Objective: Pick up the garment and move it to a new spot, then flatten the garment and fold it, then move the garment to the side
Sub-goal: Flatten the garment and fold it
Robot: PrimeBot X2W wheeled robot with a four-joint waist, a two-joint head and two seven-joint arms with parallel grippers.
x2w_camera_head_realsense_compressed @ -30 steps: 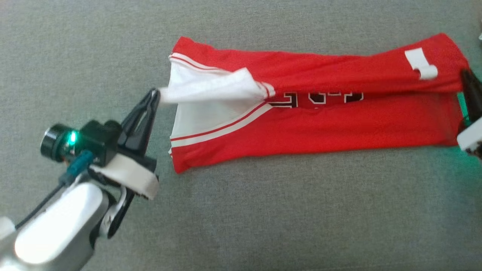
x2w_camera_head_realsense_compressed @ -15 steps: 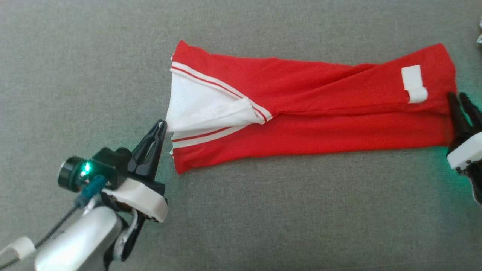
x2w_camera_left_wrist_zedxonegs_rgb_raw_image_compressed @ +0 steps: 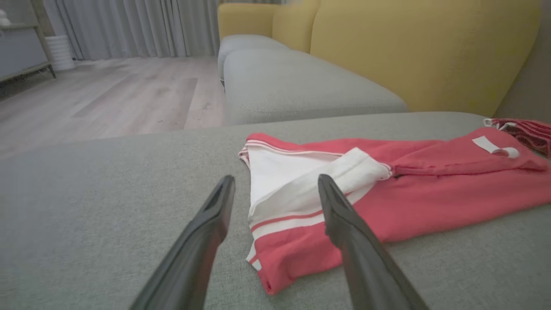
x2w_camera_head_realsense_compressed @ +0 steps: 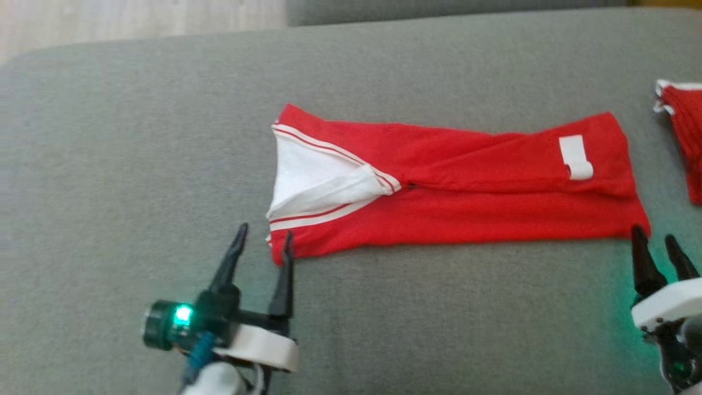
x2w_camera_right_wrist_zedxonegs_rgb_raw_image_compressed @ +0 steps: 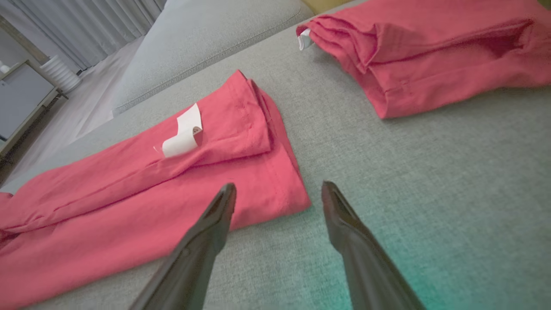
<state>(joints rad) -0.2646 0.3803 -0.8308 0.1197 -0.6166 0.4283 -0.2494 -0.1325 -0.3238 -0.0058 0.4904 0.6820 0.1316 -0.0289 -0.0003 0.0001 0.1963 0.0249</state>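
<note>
The garment (x2w_camera_head_realsense_compressed: 466, 203) is a red jersey with white trim, folded lengthwise into a long strip on the grey cushion (x2w_camera_head_realsense_compressed: 137, 137). It has a white panel at its left end and a white label (x2w_camera_head_realsense_compressed: 575, 156) near its right end. My left gripper (x2w_camera_head_realsense_compressed: 263, 241) is open just below the strip's near-left corner, empty. My right gripper (x2w_camera_head_realsense_compressed: 655, 244) is open just below the near-right corner, also empty. In the left wrist view the garment (x2w_camera_left_wrist_zedxonegs_rgb_raw_image_compressed: 387, 193) lies just beyond my left gripper (x2w_camera_left_wrist_zedxonegs_rgb_raw_image_compressed: 275, 183). The right wrist view has the garment's (x2w_camera_right_wrist_zedxonegs_rgb_raw_image_compressed: 150, 193) end ahead of my right gripper (x2w_camera_right_wrist_zedxonegs_rgb_raw_image_compressed: 279, 189).
A second folded red garment (x2w_camera_head_realsense_compressed: 683, 126) lies at the cushion's right edge, also in the right wrist view (x2w_camera_right_wrist_zedxonegs_rgb_raw_image_compressed: 430, 56). Wooden floor (x2w_camera_head_realsense_compressed: 137, 22) lies past the cushion's far-left edge. A yellow backrest (x2w_camera_left_wrist_zedxonegs_rgb_raw_image_compressed: 409, 47) rises behind another grey cushion (x2w_camera_left_wrist_zedxonegs_rgb_raw_image_compressed: 292, 82).
Both grippers have let go of the garment, opened and drawn back toward me. The top flap now lies flat on the strip. The head camera has tilted, showing more of the far edge.
</note>
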